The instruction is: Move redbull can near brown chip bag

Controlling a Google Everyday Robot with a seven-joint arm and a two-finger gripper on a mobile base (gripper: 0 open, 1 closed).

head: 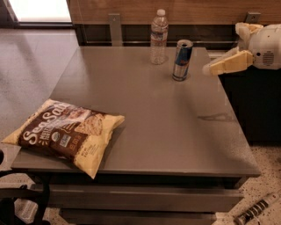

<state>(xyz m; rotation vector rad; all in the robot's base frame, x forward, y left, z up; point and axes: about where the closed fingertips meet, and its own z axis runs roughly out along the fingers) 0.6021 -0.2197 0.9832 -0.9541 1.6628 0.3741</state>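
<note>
The redbull can (182, 60) stands upright at the back of the grey table (175, 132), blue and silver with a silver top. The brown chip bag (66, 132) lies flat at the table's front left corner, partly over the edge. My gripper (224, 48) is at the right edge of the table, level with the can and a short way to its right. Its cream fingers (226, 65) are spread apart and hold nothing. It does not touch the can.
A clear plastic water bottle (158, 37) stands just behind and left of the can. A wooden wall panel (202, 11) runs behind the table. A dark cabinet (254, 105) stands to the right. A metal object (257, 213) lies on the floor at front right.
</note>
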